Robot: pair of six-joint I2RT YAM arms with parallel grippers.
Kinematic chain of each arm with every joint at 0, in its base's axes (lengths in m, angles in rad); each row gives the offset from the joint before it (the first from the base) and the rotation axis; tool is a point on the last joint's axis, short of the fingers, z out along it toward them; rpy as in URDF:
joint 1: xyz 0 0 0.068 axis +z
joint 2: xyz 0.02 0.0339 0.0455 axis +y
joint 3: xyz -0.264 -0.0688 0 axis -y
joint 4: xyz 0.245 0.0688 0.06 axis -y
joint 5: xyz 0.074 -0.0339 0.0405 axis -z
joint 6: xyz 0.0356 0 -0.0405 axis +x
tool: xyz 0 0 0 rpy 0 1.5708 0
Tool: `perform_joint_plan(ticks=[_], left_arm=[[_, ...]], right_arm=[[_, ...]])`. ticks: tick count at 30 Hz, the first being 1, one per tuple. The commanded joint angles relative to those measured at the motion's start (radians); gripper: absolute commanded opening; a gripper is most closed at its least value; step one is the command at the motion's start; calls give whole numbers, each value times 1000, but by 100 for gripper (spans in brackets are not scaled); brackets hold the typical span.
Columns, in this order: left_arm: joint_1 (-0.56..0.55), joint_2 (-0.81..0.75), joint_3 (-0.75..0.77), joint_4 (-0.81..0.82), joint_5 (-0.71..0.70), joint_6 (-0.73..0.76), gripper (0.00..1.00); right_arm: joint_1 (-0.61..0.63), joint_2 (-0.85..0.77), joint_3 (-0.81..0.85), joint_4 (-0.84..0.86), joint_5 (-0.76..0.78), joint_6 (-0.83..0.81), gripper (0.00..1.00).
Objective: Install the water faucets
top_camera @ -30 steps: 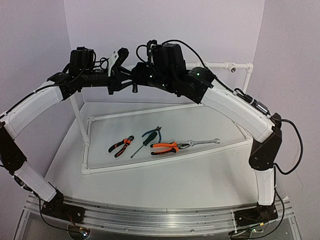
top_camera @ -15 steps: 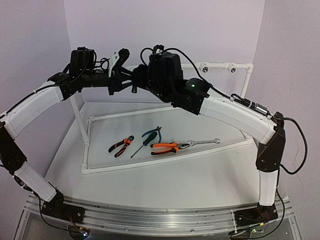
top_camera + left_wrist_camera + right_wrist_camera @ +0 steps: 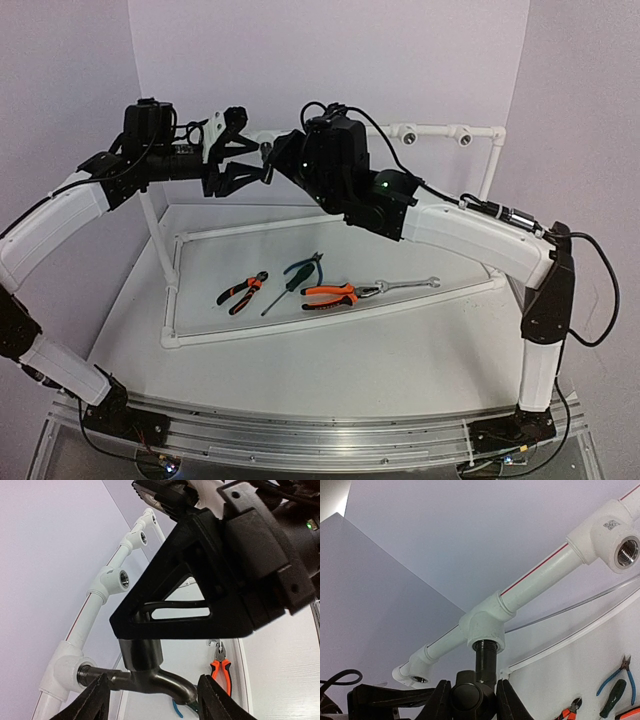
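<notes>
Right wrist: turned just now, right gripper (image 3: 471,699) clenched on water faucet (image 3: 485,662), thread entering white tee (image 3: 482,622); left gripper opening to let go. Screwing likely next.

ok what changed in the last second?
The right arm dropped its elbow and swung left, uncovering a tee on the back pipe; the left arm drew back left. No new grab seen: right gripper stays on the tap, left gripper is letting go of it. The pliers and other tools lie unmoved.
</notes>
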Motion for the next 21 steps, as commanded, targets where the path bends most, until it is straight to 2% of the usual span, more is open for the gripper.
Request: perform_joint_plan(ticks=[1, 9, 16, 21], left_arm=[[2, -102, -69, 43, 32, 65, 65], [2, -197, -224, 128, 1, 238, 70], [2, -250, -389, 433, -55, 377, 73], [1, -255, -493, 637, -39, 485, 73]], right_arm=[[-7, -13, -57, -27, 17, 84, 0], [-11, -25, -144, 22, -2, 252, 0], [-37, -36, -275, 120, -96, 534, 0], [-46, -7, -315, 163, -167, 697, 0]])
